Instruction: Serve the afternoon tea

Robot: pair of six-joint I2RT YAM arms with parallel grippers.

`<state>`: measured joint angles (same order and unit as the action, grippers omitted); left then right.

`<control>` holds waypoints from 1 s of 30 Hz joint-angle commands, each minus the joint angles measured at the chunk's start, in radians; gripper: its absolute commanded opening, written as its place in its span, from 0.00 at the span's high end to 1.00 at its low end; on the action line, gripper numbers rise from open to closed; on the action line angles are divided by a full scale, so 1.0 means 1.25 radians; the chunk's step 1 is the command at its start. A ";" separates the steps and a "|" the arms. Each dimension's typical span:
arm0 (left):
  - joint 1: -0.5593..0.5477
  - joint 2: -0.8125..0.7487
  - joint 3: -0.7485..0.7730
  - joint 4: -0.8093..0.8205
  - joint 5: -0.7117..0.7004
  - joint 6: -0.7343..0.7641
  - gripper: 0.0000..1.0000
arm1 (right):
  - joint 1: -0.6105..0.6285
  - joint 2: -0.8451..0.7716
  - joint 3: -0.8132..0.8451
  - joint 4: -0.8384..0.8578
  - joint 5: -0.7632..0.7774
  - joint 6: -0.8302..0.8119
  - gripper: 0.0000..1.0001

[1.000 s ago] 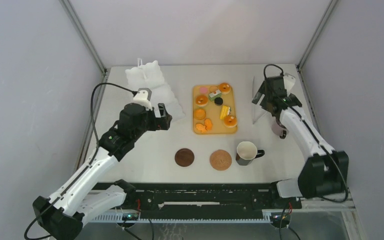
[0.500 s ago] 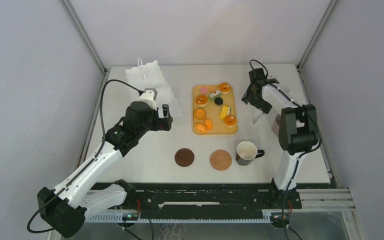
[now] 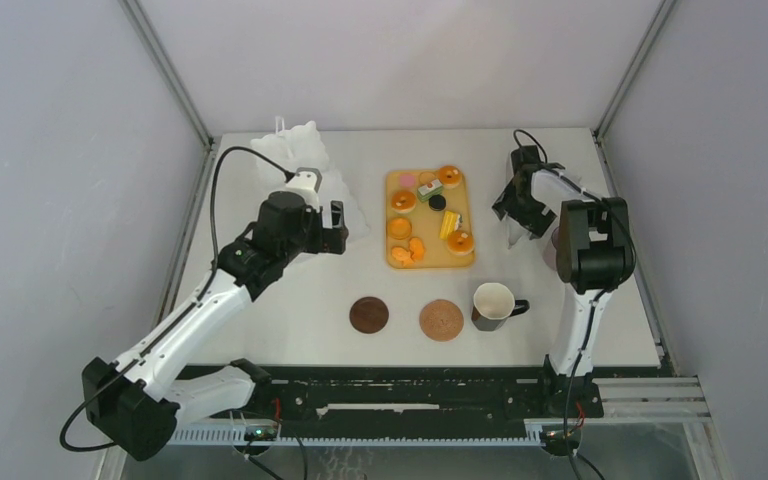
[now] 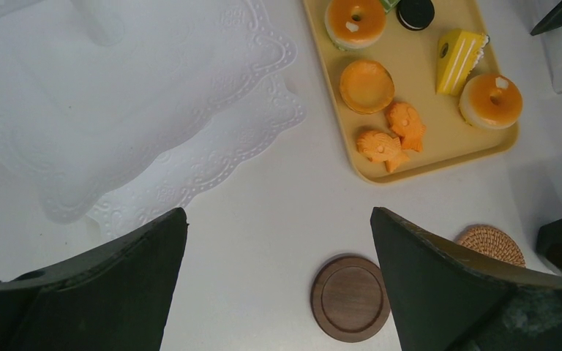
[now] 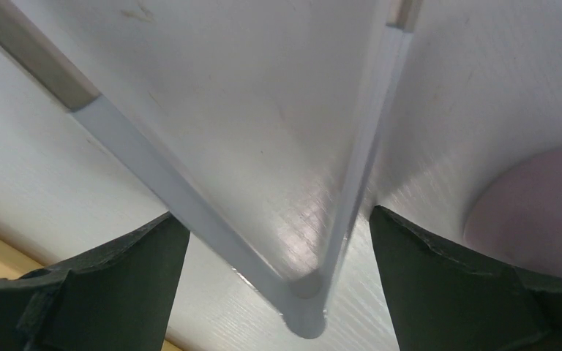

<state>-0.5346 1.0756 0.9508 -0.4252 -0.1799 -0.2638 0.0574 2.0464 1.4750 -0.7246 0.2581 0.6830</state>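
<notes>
Several pastries (image 4: 366,86) on tray (image 4: 421,110), beyond L fingers (image 4: 439,292), no contact.

Bright, even light with soft shadows; the right wrist view is slightly blurred

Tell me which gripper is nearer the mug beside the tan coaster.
Right. The right gripper hangs just beyond the mug, slightly to its right; the left gripper is well off to the mug's left, across the tray.
</notes>
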 commanded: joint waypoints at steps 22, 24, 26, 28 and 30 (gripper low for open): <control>-0.004 0.034 0.068 0.021 0.013 0.006 0.00 | 0.057 0.017 0.070 0.072 -0.037 -0.381 0.70; -0.004 0.032 0.067 0.022 0.015 0.005 0.00 | 0.069 0.002 0.049 0.081 -0.043 -0.425 0.71; -0.003 0.032 0.066 0.022 0.015 0.004 0.00 | 0.075 -0.018 0.019 0.100 -0.064 -0.462 0.71; -0.004 0.030 0.065 0.022 0.015 0.003 0.00 | 0.075 -0.041 -0.012 0.118 -0.082 -0.499 0.80; -0.003 0.027 0.063 0.022 0.015 0.002 0.00 | 0.070 -0.063 -0.039 0.130 -0.107 -0.531 0.86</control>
<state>-0.5346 1.1206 0.9600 -0.4282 -0.1726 -0.2619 0.1474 2.0525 1.4807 -0.5953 0.1894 0.1604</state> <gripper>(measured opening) 0.996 0.356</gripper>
